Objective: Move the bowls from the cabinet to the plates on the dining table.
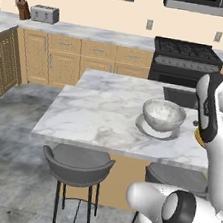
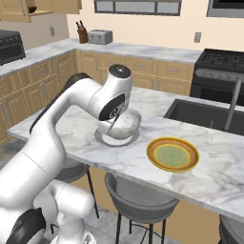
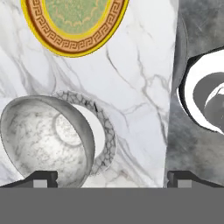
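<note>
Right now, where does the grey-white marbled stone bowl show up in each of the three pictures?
Left base view: the grey-white marbled stone bowl sits right of centre.
Right base view: centre, partly behind the arm.
Hand view: lower left.
Shared landmark: the pale grey round plate under it, on the marble dining table.

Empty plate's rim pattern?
Orange-brown Greek-key band, yellow edges, on the empty plate; hand view shows it best.
</note>
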{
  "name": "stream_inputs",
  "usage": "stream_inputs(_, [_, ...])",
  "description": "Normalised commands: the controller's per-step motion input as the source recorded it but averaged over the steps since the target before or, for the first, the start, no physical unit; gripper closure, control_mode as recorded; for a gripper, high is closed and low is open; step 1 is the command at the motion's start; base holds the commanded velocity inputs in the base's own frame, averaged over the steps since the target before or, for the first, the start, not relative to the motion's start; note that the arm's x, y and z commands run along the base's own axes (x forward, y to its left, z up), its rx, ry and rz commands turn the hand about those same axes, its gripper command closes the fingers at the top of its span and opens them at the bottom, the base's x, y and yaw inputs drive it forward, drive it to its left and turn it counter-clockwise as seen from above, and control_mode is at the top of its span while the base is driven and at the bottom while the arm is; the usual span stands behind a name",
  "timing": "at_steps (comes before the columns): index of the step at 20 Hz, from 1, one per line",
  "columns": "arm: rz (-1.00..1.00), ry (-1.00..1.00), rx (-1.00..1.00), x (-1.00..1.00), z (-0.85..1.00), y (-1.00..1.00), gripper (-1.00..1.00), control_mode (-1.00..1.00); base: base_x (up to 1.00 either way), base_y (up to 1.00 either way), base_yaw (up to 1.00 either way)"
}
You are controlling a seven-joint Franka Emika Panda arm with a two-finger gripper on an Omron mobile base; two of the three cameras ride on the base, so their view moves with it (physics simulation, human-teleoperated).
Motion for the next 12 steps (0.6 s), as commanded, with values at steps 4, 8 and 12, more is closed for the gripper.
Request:
stream_inputs(4, [0.0,-0.09,0.0,-0.6,0.0,0.06,-1.0,-1.0,0.0,0.0,0.0])
stream_inputs(8, [0.03,-0.07,-0.01,-0.5,0.06,0.12,-1.0,-1.0,0.0,0.0,0.0])
stream_inputs(12, [0.1,-0.05,-0.01,-0.36,0.33,0.01,-1.0,-1.0,0.0,0.0,0.0])
